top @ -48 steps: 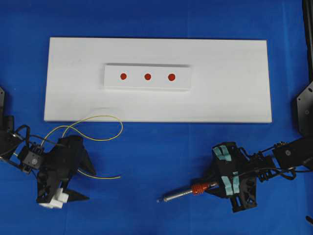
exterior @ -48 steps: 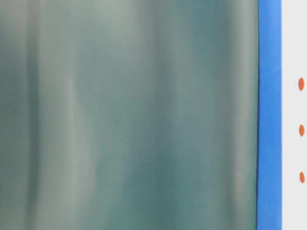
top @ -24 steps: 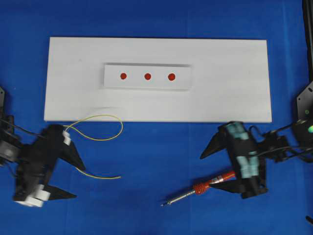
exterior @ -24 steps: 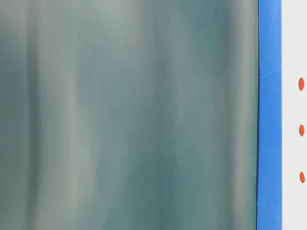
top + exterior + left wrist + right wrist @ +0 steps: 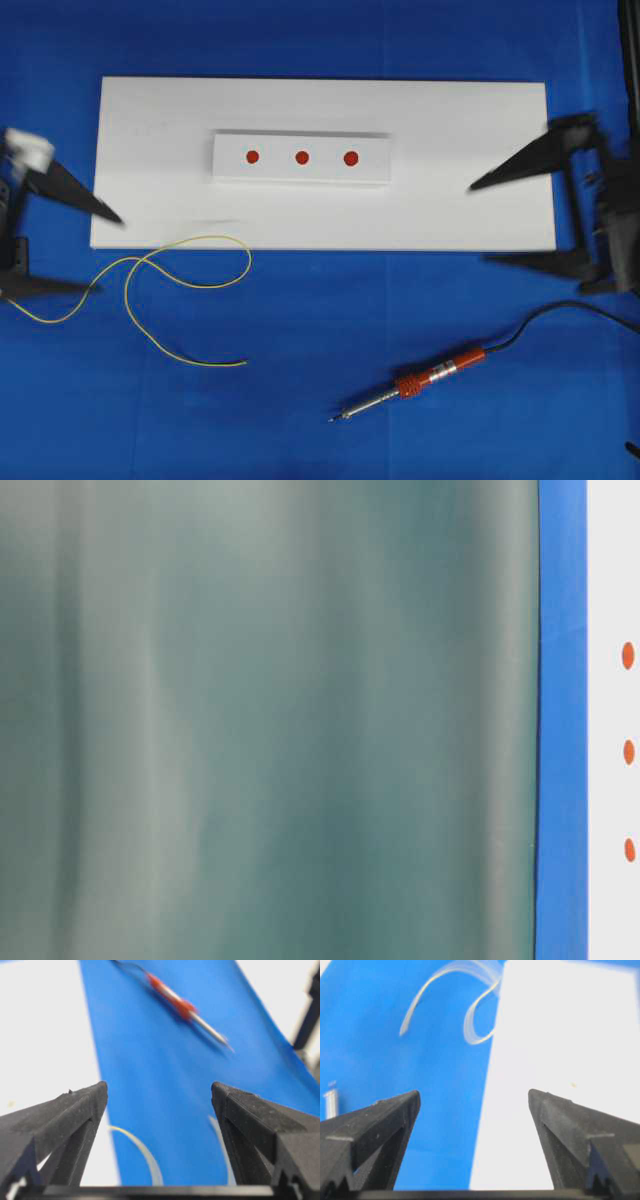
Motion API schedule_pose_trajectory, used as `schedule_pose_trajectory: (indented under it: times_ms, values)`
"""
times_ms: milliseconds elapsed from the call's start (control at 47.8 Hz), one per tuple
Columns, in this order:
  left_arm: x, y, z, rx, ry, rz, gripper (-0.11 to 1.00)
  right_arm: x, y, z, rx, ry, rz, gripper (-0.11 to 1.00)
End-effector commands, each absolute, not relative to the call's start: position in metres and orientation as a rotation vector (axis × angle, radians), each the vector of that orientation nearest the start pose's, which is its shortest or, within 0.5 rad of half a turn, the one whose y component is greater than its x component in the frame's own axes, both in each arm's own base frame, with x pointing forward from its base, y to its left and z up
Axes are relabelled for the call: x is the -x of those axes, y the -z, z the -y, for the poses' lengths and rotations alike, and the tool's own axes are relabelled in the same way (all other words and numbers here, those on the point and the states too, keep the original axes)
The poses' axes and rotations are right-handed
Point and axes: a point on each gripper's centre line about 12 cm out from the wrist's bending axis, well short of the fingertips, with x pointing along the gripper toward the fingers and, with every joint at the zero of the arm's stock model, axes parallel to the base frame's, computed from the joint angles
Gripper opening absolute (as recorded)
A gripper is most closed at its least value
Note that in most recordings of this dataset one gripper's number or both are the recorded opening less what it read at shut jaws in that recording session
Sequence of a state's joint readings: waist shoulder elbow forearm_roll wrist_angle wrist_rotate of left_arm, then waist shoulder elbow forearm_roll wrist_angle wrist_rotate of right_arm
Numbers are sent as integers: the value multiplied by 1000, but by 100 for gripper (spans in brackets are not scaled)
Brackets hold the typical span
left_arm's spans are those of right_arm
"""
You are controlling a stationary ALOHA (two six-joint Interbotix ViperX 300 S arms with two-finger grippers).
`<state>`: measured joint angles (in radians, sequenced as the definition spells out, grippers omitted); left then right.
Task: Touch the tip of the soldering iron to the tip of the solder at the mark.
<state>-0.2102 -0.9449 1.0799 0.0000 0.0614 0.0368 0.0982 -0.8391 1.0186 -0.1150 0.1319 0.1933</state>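
Note:
The soldering iron (image 5: pixel 412 384) lies free on the blue cloth, its silver tip pointing lower left and its black cord trailing to the right. The solder (image 5: pixel 190 270), a thin yellow wire, curls on the cloth in front of the white board, and its cut end rests near the middle. Three red marks (image 5: pixel 301 156) sit on a small white block. My left gripper (image 5: pixel 108 254) is open at the far left edge, holding nothing. My right gripper (image 5: pixel 480 222) is open over the board's right end, also holding nothing. The left wrist view shows the iron (image 5: pixel 185 1007) and the solder (image 5: pixel 145 1152) ahead of the open left gripper (image 5: pixel 159 1092). The right wrist view shows the open right gripper (image 5: pixel 474 1095) and the blurred solder (image 5: pixel 470 1010).
The white board (image 5: pixel 460 120) spans the back of the blue cloth, with the marked block (image 5: pixel 225 170) at its centre. A blurred grey-green surface (image 5: pixel 270 720) fills most of the table-level view. A blue strip and a white strip with the red marks (image 5: pixel 629 751) show at its right edge.
My right gripper has opened, left the soldering iron on the cloth and pulled back to the right. My left gripper has drawn away from the solder to the left edge.

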Motion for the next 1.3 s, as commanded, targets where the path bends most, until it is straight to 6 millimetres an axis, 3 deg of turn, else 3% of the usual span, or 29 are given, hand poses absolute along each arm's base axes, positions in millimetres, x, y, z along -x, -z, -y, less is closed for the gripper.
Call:
schedule_pose_trajectory:
  times_ms: [0, 146, 251, 439, 627, 1275]
  values:
    - [-192, -294, 32, -81, 167, -149, 80, -209, -292, -8, -32, -25, -250, 86]
    - [-174, -282, 12, -115, 77, -120, 79, -187, -285, 10, -44, 63, -212, 86]
    - [-163, -269, 2, -116, 22, -116, 79, -177, -270, 19, -64, 120, -218, 86]
    - [-151, -242, -5, -94, -26, -132, 79, -174, -243, 24, -106, 154, -250, 86]
    - [-150, -232, -5, -93, -26, -127, 79, -177, -224, 24, -115, 148, -249, 86]
    - [-150, -228, -5, -79, -27, -138, 79, -179, -218, 25, -123, 147, -260, 86]
